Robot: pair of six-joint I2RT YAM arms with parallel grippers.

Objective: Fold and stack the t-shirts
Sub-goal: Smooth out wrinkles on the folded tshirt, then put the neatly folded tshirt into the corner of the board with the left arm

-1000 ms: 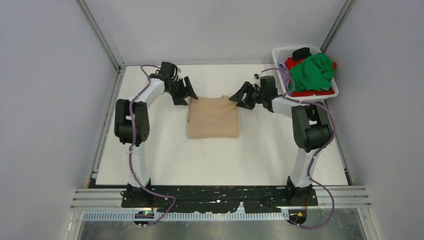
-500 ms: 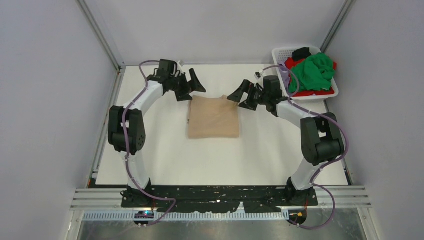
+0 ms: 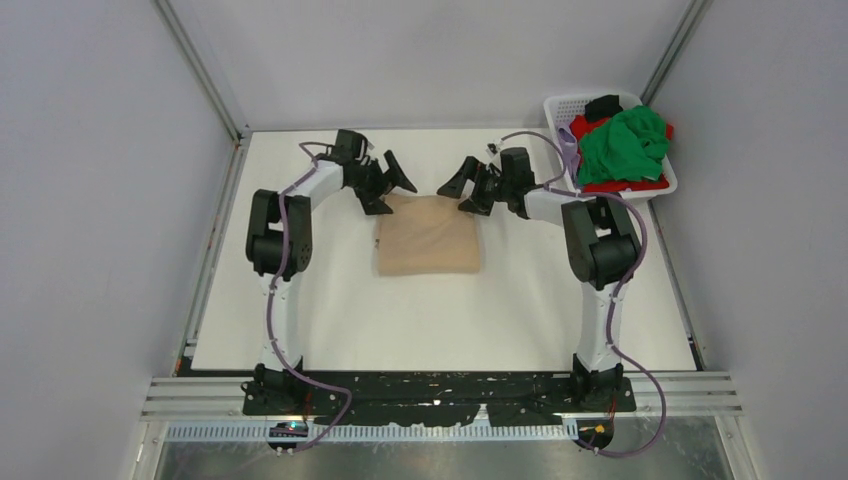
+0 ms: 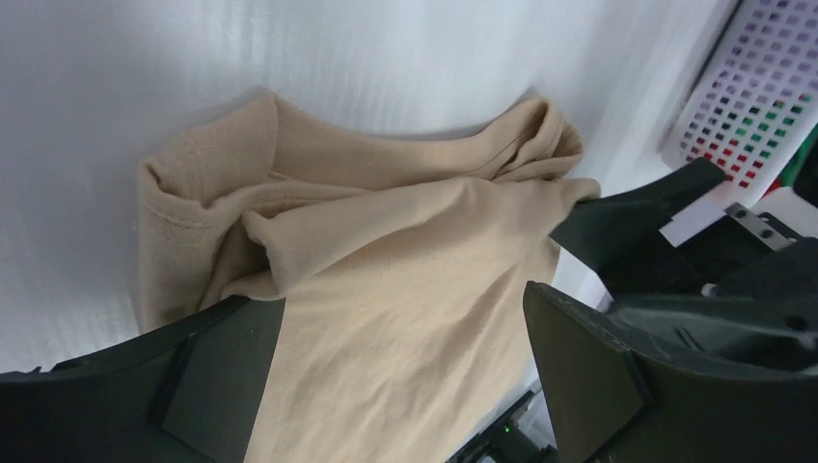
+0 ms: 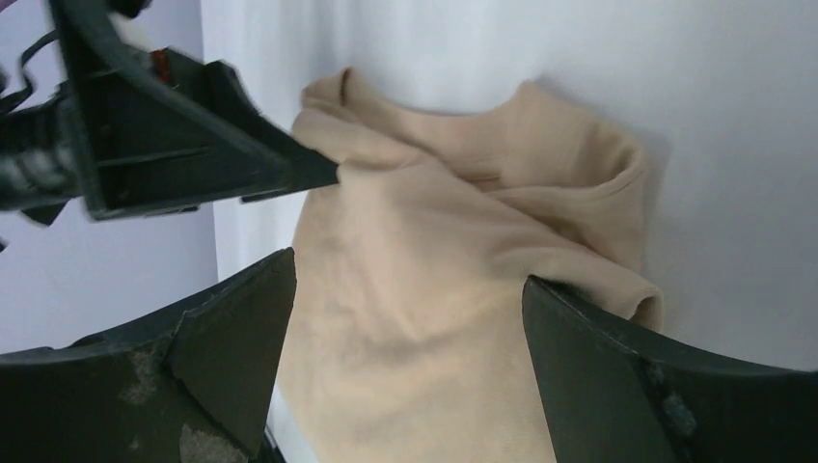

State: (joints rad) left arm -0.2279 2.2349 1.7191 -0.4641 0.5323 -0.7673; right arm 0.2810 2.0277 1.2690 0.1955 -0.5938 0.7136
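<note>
- Beige knit t-shirt, folded near-square, lies flat; its rumpled end, perhaps the collar, points to the far side.
- Left gripper and right gripper are spread wide and empty at its far corners.

Plain beige t-shirt on white table; green t-shirt, red t-shirt, white basket.
</note>
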